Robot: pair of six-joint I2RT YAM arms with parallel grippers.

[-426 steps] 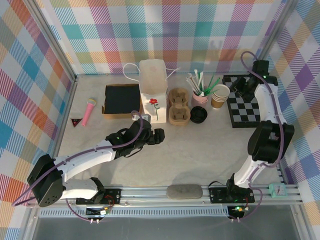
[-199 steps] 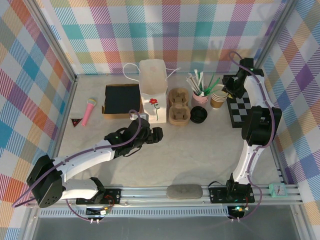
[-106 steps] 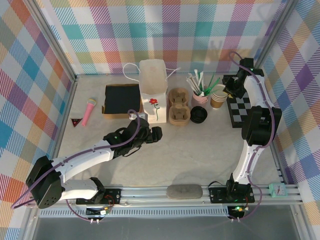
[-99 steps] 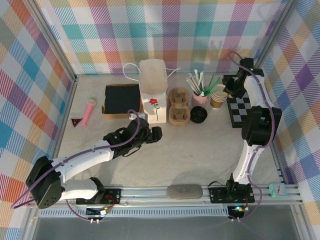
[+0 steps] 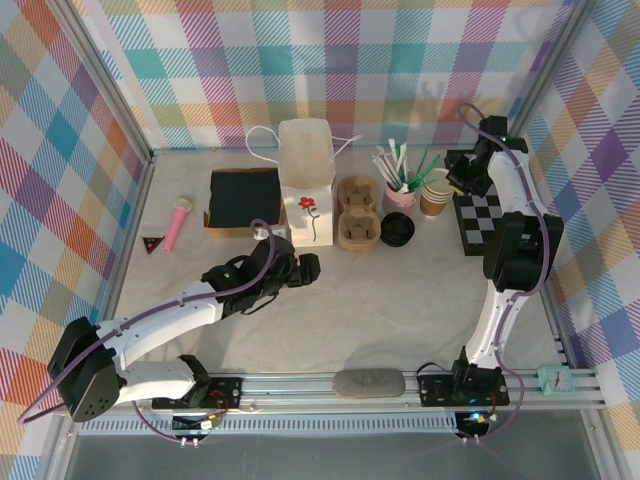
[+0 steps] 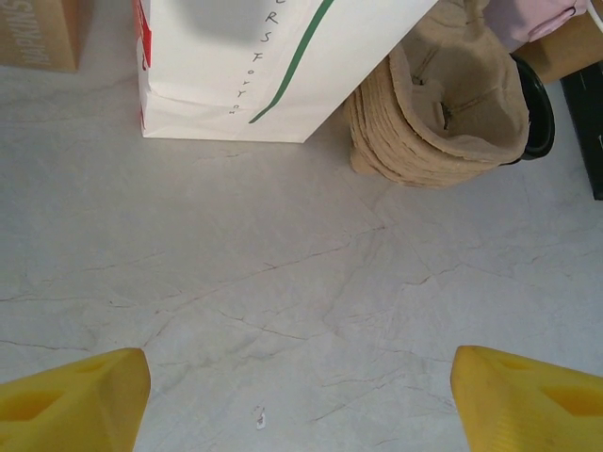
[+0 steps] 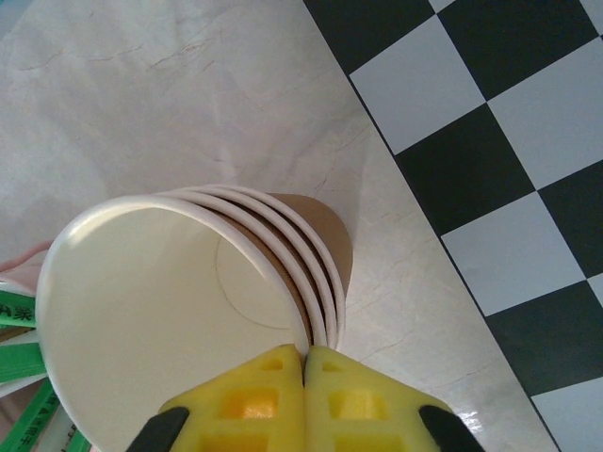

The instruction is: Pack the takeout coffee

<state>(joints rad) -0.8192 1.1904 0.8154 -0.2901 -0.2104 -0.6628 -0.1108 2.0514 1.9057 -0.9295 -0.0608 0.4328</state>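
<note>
A: Since two seconds ago the right gripper (image 7: 303, 379) has been brought off the checkerboard (image 7: 490, 141) and over to the paper cup (image 7: 179, 311). Over the last second it has been kept in place. The left arm has been shifted only slightly.

B: Cup position?

A: It is the top cup of a nested kraft stack, white inside. The stack is set on the table (image 5: 420, 300) at the back right, just beside the checkerboard's left edge and next to the pink cup of straws (image 5: 399, 192).

B: Grip?

A: The right fingers are pressed together and the stack's near rim runs into their seam, so the cup wall is pinched. The black lid (image 5: 397, 232) is lying apart from the cup, in front of the pink cup and beside the pulp carriers (image 5: 358, 212).

B: Left side?

A: The left gripper (image 6: 301, 395) is spread wide and held well above bare table, in front of the white paper bag (image 6: 236, 66) and the carriers.
</note>
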